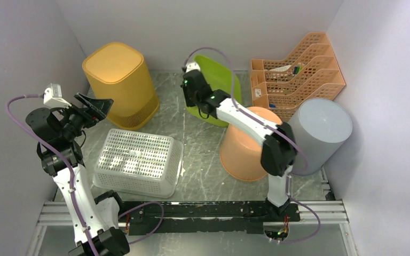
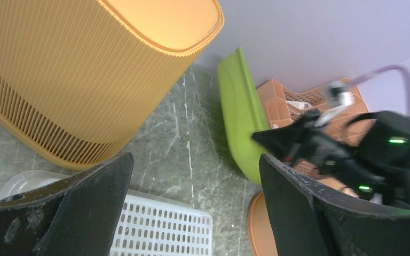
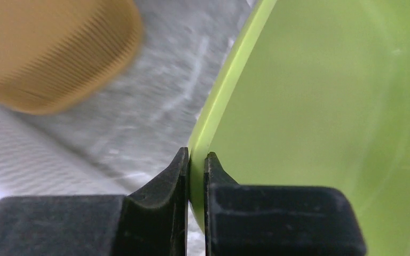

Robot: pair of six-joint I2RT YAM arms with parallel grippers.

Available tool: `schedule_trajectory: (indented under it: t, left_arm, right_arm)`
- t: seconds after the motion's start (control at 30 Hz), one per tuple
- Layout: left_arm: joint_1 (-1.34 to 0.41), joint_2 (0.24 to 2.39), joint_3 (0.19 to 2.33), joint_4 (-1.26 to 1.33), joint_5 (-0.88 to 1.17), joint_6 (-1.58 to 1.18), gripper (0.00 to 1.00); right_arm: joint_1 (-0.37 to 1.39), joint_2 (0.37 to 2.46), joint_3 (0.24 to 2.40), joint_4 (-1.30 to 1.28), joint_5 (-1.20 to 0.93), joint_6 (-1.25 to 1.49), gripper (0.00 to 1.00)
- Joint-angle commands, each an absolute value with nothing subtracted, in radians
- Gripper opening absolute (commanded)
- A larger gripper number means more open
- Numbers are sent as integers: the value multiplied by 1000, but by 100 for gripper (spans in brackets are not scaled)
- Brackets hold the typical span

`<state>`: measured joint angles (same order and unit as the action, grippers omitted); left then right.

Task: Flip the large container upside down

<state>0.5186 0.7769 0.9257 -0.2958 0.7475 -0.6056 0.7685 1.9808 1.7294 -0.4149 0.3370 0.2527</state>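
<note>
The lime green container stands tilted on its side at the back middle of the table, with its opening facing the right arm. My right gripper is shut on its left rim. In the right wrist view the two fingers pinch the thin green rim with the green inside filling the right half. The left wrist view shows the container edge-on with the right gripper on it. My left gripper is open and empty, held in the air at the left.
A yellow ribbed bin stands at the back left. A white perforated basket lies upside down in front. An orange bucket and a grey cylinder lie at the right, with orange file racks behind them.
</note>
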Motion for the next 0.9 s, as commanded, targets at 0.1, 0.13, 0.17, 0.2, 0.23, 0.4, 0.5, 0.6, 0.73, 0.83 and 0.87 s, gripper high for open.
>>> schedule_trajectory:
  t: [0.1,0.13,0.17,0.2,0.23,0.4,0.5,0.6,0.73,0.83,0.87]
  left_arm:
    - [510,760,920,-272,765,-598,99]
    - [509,761,922,-272,764,-599,99]
    - [509,761,925,-272,764,-600,100]
    - [509,762,927,-272,765,-600,100]
    - [509,762,928,-272,767,-601,100]
    - [509,759,937,-280,766,-598,100]
    - [508,758,938,-281,768,-598,100]
    - [508,759,941,-283,768,-597,99]
    - [508,759,945,-294,762,-590,100]
    - [509,759,946,-299,761,-584,99]
    - [509,759,945,-300,761,-583,100]
  right_arm:
    - [755,1698,1638,-109,11,341,0]
    - [747,1678,1612,-72,-27,368,0]
    - [738,1664,1584,-36,-62,401,0]
    - [728,1652,1558,10,-87,434,0]
    - [721,1643,1532,37,-100,461,0]
    - [661,1639,1399,146,-136,593,0]
    - [627,1656,1319,210,-198,668,0]
    - [624,1668,1278,271,-257,714,0]
    - [622,1654,1266,272,-222,729,0]
    - [608,1627,1262,208,-141,713,0]
    - [595,1616,1253,192,-126,713,0]
